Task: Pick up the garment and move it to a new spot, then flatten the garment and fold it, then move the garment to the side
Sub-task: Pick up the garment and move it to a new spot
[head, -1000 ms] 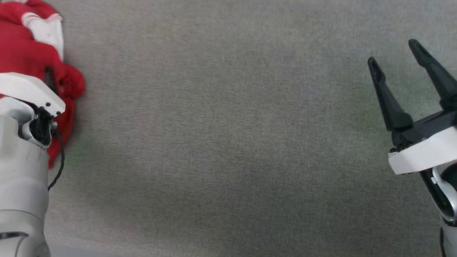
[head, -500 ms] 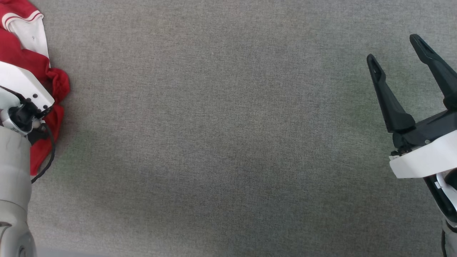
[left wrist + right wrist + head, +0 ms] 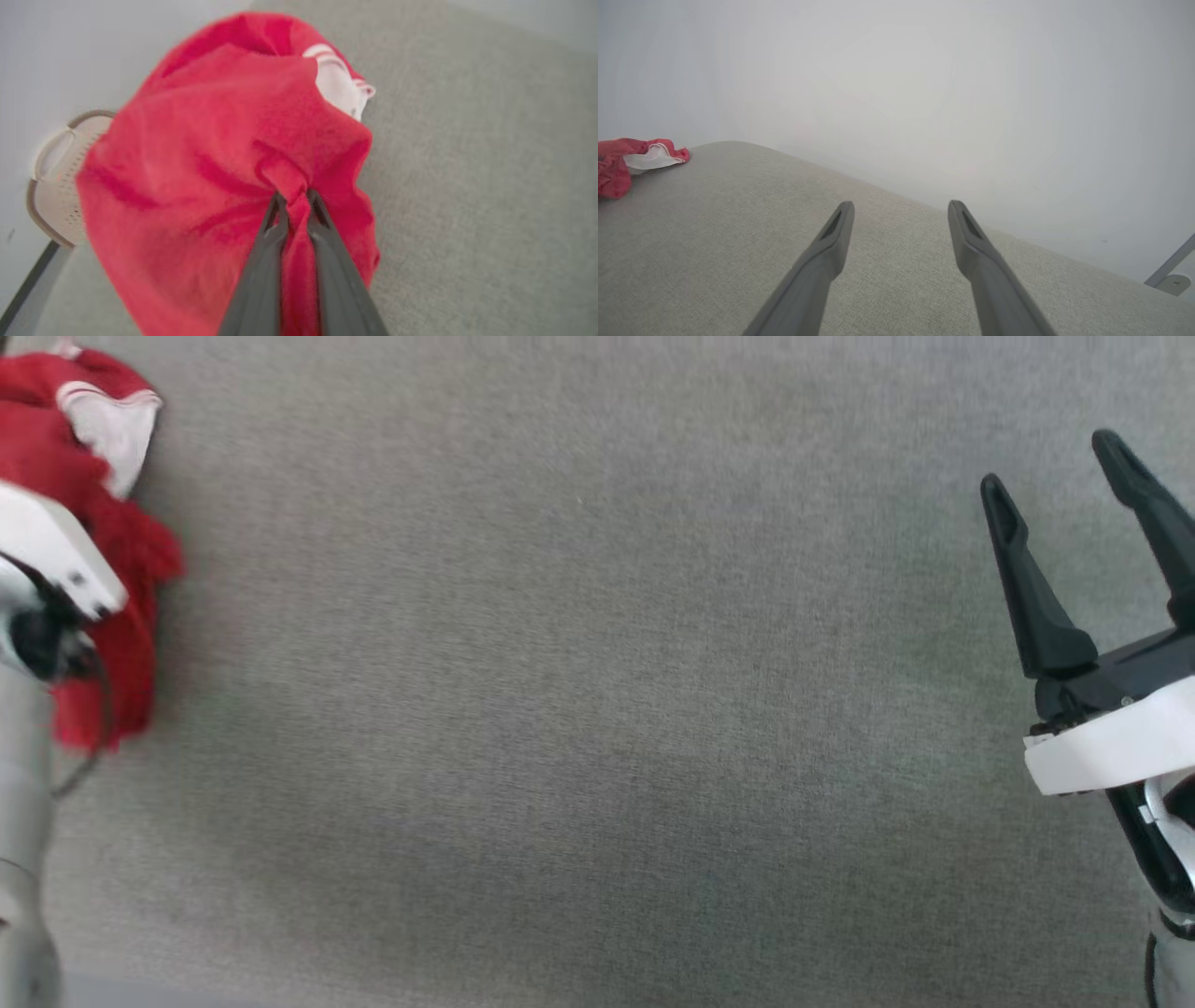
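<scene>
We find the left gripper pinching a twisted fold of the garment. Its two dark fingers are pressed nearly together, with red cloth bunched around and ahead of them and a white sleeve with striped trim showing at the far side. In the head view the garment lies crumpled at the left edge of the grey fabric surface, partly under the left wrist; we cannot tell whether it is lifted clear. The right gripper hangs well apart at the right edge, fingers spread wide and holding nothing.
</scene>
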### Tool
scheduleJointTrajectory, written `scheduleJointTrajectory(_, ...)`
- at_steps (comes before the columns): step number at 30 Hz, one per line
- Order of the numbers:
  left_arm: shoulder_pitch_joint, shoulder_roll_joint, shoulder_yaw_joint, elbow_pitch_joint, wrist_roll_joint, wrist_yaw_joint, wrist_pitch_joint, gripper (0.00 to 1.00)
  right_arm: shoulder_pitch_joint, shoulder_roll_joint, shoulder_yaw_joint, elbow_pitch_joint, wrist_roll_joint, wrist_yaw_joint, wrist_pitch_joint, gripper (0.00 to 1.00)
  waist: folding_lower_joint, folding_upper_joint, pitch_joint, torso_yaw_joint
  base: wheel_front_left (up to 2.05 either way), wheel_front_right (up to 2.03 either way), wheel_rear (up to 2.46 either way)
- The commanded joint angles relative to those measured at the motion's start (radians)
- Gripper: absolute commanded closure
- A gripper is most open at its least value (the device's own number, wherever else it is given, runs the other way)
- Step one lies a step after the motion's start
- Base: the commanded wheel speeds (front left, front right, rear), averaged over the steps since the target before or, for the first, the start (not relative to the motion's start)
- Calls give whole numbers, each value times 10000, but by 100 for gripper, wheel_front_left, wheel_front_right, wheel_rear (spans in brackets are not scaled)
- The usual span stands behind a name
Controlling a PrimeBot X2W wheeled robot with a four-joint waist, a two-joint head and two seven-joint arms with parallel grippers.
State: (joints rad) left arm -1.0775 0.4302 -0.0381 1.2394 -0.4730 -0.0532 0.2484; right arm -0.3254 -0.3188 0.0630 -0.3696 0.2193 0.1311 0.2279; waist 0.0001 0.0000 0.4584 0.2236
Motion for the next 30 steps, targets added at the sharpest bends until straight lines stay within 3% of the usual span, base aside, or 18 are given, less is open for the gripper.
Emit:
scheduleJointTrajectory(1, -292, 209, -136, -190, 223, -100, -324, 100, 118, 104, -87, 114, 19, -7, -135, 0, -1, 0, -416, 155, 0, 0, 0)
scheduleJointTrajectory(9, -963, 755, -781, -988, 812, -444, -1531, 100, 457, 645, -324, 640, -167, -7, -576, 0, -1, 0, -1617, 440, 0, 0, 0)
scheduleJointTrajectory(15, -1283, 993, -1209, -1777, 965, -635, -1660, 100, 728, 1042, -489, 819, -258, -7, -797, 0, -1, 0, -2274, 598, 0, 0, 0)
scheduleJointTrajectory(22, -1002, 1074, -1790, -3260, 593, -754, -934, 100, 987, 1414, -890, 963, -303, -7, -1087, 0, -1, 0, -2887, 517, 0, 0, 0)
scheduleJointTrajectory(30, -34, 1597, -2475, -6354, -162, -769, 659, 100, 1439, 1768, -1684, 1049, -377, -7, -1340, 0, -1, 0, -3343, -169, 0, 0, 0)
